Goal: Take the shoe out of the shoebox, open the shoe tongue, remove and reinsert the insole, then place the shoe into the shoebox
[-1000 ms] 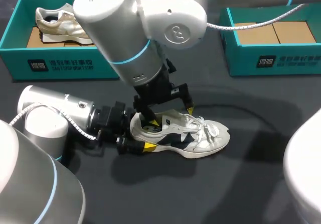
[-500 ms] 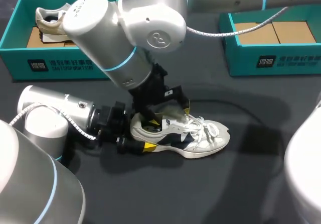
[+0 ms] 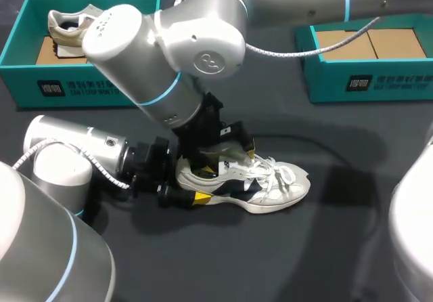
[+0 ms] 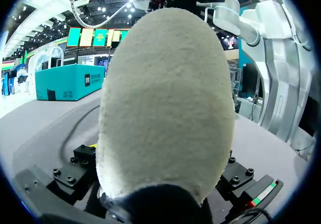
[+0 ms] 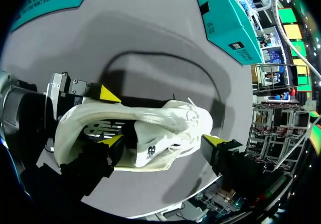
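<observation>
The white and navy shoe lay on its sole on the dark table, outside both boxes, with a gripper at either end of its opening. The left gripper came in low along the table and was clamped on the heel. One yellow tip pressed the near side of the heel and, in the right wrist view, the other pressed the far side. From the left wrist the rounded back of the heel sat squarely between its fingers and blocked nearly everything ahead of them.

The right arm reached across from its side and hung over the shoe, with the right gripper pointing down and its fingers spread wide. One yellow tip sat inside the collar, just ahead of the left gripper's hold. The other stood out past the laces, at the side of the forefoot, and I could not see it touching. It held nothing. Between its fingers lay the tongue and laces, and under the inner finger what looked like the insole showed dark within the opening.

One teal shoebox stood well beyond the right gripper, on the toe side, with its cardboard floor showing. A second teal box stood well beyond the left gripper, on the heel side, holding a beige shoe.
</observation>
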Robot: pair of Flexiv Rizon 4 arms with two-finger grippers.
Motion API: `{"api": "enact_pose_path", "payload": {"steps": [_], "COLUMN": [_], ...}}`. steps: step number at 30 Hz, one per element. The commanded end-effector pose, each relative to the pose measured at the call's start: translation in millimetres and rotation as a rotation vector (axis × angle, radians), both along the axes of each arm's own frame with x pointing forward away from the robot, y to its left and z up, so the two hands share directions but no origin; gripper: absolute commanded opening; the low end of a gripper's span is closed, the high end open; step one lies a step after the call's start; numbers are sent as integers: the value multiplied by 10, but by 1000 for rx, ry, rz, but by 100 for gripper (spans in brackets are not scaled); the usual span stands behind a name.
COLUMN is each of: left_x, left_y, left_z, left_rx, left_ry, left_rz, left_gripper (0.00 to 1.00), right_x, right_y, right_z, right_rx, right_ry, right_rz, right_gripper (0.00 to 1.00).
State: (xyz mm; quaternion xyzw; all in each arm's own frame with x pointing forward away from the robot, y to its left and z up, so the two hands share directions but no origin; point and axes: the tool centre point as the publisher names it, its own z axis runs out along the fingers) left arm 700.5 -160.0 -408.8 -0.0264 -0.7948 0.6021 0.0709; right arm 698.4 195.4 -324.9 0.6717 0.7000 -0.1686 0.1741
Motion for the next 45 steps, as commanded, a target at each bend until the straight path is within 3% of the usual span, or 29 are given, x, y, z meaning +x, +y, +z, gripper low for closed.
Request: {"api": "enact_pose_path", "payload": {"steps": [1, 17, 21, 25, 27, 37, 40, 43, 45], "left_x": [-3, -3, -3, -3, -3, -3, -3, -3, -3], "left_y": [4, 4, 4, 4, 4, 4, 4, 4, 4], "left_z": [6, 6, 6, 6, 6, 6, 6, 6, 6], "left_rx": [2, 2, 2, 2, 2, 2, 2, 2, 2], "left_ry": [0, 0, 0, 0, 0, 0, 0, 0, 0], "left_rz": [0, 0, 0, 0, 0, 0, 0, 0, 0], "left_gripper": [0, 0, 0, 0, 0, 0, 0, 0, 0], "right_x": [-68, -84, -98, -103, -106, -166, -171, -167, -160], "right_y": [44, -185, -237, -270, -283, -329, -356, -385, -409], "right_z": [-77, -150, -124, -96, -88, -7, 19, 42, 52], "right_rx": [-19, -31, -18, -10, -6, 35, 61, 93, 123], "right_ry": [-48, -54, -64, -58, -55, -20, -3, 19, 40], "right_rz": [-59, -89, -95, -107, -114, -147, -150, -137, -122], "right_gripper": [100, 100, 87, 65, 49, 40, 26, 0, 0]}}
